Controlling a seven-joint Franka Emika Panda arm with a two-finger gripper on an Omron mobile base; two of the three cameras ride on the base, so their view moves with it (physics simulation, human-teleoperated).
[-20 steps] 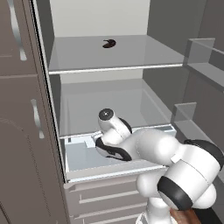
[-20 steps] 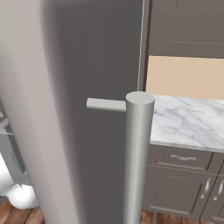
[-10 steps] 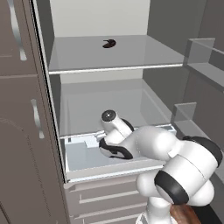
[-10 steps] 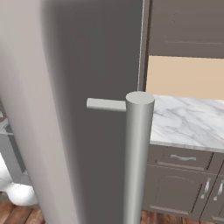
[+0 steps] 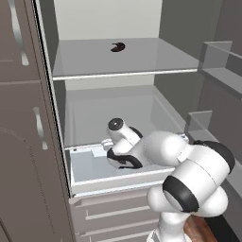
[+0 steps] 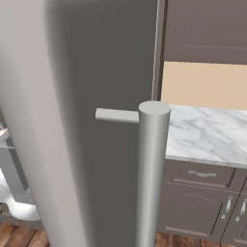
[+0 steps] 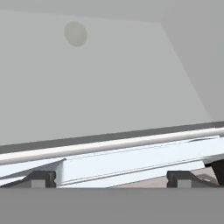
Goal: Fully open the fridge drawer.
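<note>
The fridge drawer (image 5: 90, 170) sits partly out at the fridge's bottom. The pincer (image 7: 111, 178) is spread wide around its rim, gripping nothing. Light, stiff, slick plastic: best hooked behind the front wall.

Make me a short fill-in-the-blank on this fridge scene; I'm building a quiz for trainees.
1. The fridge drawer sits below the glass ____.
2. A small dark object lies on the ____ shelf.
3. Beside the fridge, the counter has a ____ top.
4. The gripper reaches into the ____.

Missing words: shelves; upper; marble; drawer
</note>
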